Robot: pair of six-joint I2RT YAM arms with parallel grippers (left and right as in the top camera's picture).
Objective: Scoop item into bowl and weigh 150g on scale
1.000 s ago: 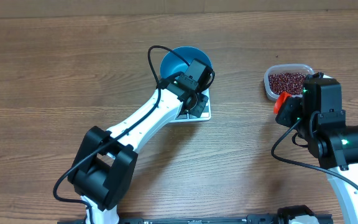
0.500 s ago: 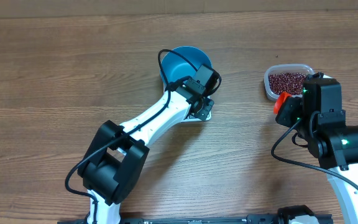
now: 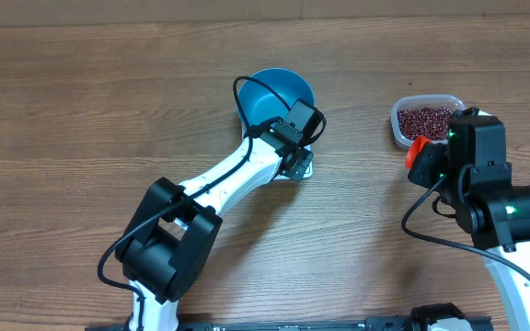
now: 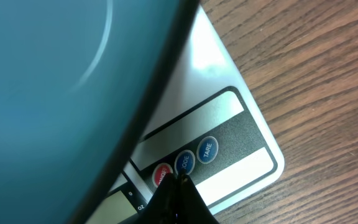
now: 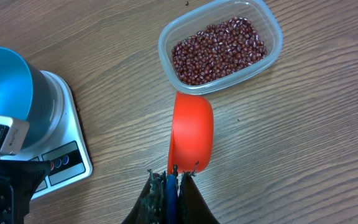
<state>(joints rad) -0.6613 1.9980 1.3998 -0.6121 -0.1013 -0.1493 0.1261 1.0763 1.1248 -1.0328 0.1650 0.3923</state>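
Note:
The blue bowl [image 3: 272,92] stands on the white scale [image 4: 235,134], which the left arm mostly hides in the overhead view. My left gripper [image 4: 180,180] is shut, its tip down at the scale's row of round buttons, touching the blue middle button [image 4: 186,162]. The dark red beans [image 5: 219,48] fill a clear tub [image 5: 275,35] at the right. My right gripper [image 5: 173,172] is shut on the blue handle of an orange-red scoop [image 5: 191,132]. The scoop hangs just in front of the tub, and no beans show on it.
In the right wrist view the bowl [image 5: 2,81] and scale [image 5: 73,134] lie at the left, with the left arm's wrist [image 5: 5,180] over the scale's front. Bare wooden table [image 3: 90,110] stretches to the left and between scale and tub.
The left wrist has swung right and down over the scale's front edge, covering most of the scale from above. The right arm and scoop have not moved.

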